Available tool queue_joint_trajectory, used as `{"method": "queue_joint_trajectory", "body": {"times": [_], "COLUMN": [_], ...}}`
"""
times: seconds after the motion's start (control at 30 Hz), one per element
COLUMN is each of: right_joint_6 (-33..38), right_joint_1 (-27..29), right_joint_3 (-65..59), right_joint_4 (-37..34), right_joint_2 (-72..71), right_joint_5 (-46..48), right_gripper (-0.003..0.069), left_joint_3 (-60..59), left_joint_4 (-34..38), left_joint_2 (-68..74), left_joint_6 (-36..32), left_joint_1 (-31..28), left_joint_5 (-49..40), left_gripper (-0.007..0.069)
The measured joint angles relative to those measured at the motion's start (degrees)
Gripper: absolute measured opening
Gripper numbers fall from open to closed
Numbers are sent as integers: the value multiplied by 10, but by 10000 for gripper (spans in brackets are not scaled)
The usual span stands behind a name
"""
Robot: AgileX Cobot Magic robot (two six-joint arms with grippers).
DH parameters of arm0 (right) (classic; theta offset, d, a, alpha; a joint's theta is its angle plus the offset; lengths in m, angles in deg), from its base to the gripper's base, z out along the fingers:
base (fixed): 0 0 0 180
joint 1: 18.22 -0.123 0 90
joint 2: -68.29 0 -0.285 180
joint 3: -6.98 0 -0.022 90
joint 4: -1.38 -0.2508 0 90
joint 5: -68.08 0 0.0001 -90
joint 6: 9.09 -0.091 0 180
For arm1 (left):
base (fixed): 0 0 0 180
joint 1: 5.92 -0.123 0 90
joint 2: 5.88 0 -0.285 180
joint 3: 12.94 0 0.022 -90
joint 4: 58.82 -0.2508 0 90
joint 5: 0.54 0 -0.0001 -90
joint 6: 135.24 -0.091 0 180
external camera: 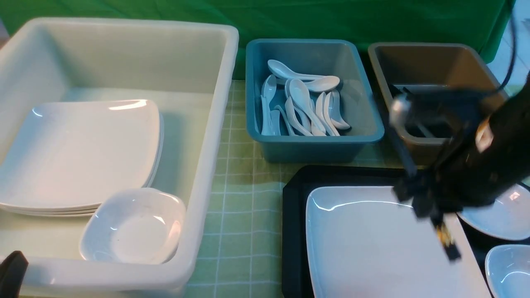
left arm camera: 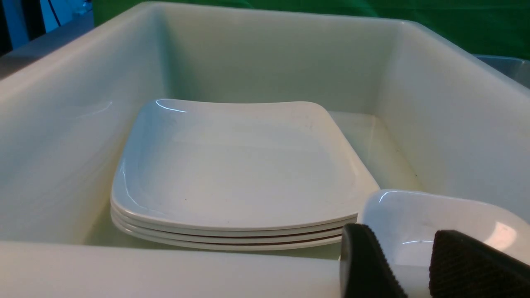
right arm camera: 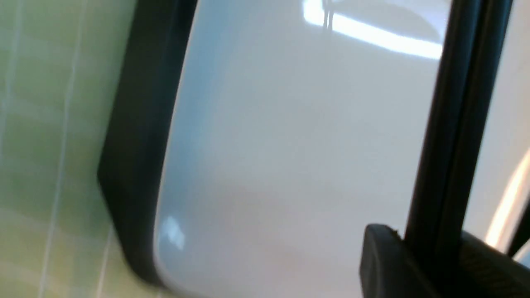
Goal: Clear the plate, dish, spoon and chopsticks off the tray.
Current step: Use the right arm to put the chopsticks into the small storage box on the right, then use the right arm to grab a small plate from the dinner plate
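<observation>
Right wrist view: the right claw [right arm camera: 430, 269] is closed on the chopsticks [right arm camera: 451, 124]. Their length runs straight out from it, over the plate [right arm camera: 290, 145] on the tray [right arm camera: 136, 124]. I judge the brown tub [external camera: 430, 66] lies just ahead of this claw.

The right arm [external camera: 488, 165] is reaching in from the right side, blurred in the front view, with its wrist angling down and toward the left. The right gripper [right arm camera: 434, 269] is pressing its fingers [right arm camera: 385, 265] together on the chopsticks [right arm camera: 451, 124], which are running straight out beyond them. The left gripper [external camera: 12, 273] is sitting low at the near left, with only its dark tip showing in the front view. Its two black ribbed fingers [left arm camera: 364, 265] are standing apart, leaving a clear gap between them.
</observation>
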Motion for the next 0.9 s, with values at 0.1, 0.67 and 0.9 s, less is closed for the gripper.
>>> {"method": "queue_joint_trajectory", "body": {"times": [0.1,0.67,0.9], "right_joint_6": [21,104,104], "right_joint_1": [85,215,215], "right_joint_3": [81,228,233], "right_joint_4": [2,19,19], "right_joint_2": [37,333,355], "right_joint_5": [-39,-385,-355], "right_gripper": [113,169,354], "left_joint_3": [0,0,0], "left_joint_4": [0,0,0], "left_joint_2": [0,0,0], "left_joint_6": [-1,-1,-1], "left_joint_1": [0,0,0], "left_joint_5": [0,0,0], "left_gripper": [224,224,224]}}
